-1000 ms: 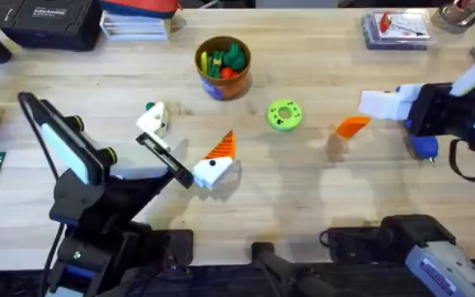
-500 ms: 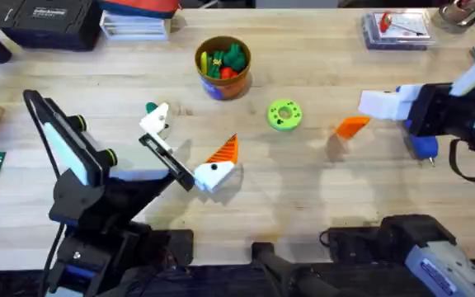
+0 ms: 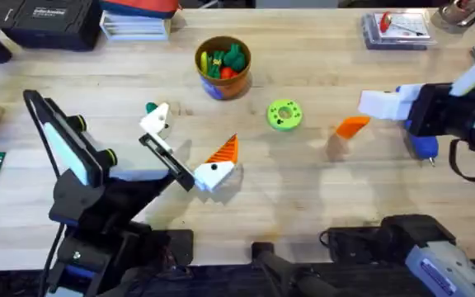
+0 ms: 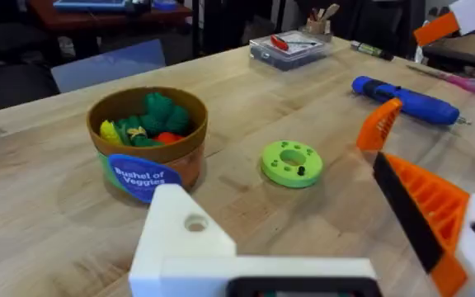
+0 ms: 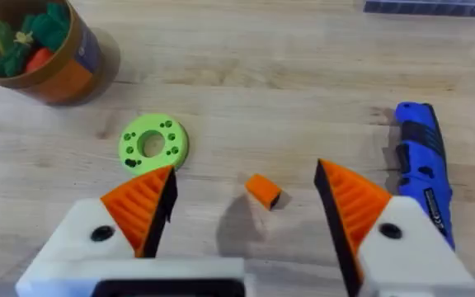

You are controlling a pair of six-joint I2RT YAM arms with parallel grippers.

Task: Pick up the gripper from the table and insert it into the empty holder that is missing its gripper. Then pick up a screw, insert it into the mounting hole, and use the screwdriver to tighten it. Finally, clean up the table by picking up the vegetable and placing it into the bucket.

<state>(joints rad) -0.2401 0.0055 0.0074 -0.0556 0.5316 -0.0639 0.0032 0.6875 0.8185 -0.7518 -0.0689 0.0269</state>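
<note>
At the lower left of the overhead view the left gripper (image 3: 188,139) is lying low over the tabletop (image 3: 303,198), spread wide and grasping nothing. Its upper finger is ending in the bare white holder (image 3: 156,121), while the lower finger is carrying its orange pad (image 3: 223,149). Up at centre top the bucket (image 3: 223,66) is sitting with toy foods inside, and the green disc (image 3: 284,115) is lying just right of centre.

Further right, the right gripper (image 5: 244,175) is hovering released, both of its pads fitted. The orange tip (image 5: 262,190) is lying on the wood between and below those fingers, not yet touched. The screwdriver (image 3: 423,147) is resting at the far right, just beside that gripper.

Judging by this, the first step is in hand: picking up the tip. The next move is calling for a straight descent and a close on the tip, squarely enough that it is not tipping or skidding away. A carry across to the empty holder is then waiting.
</note>
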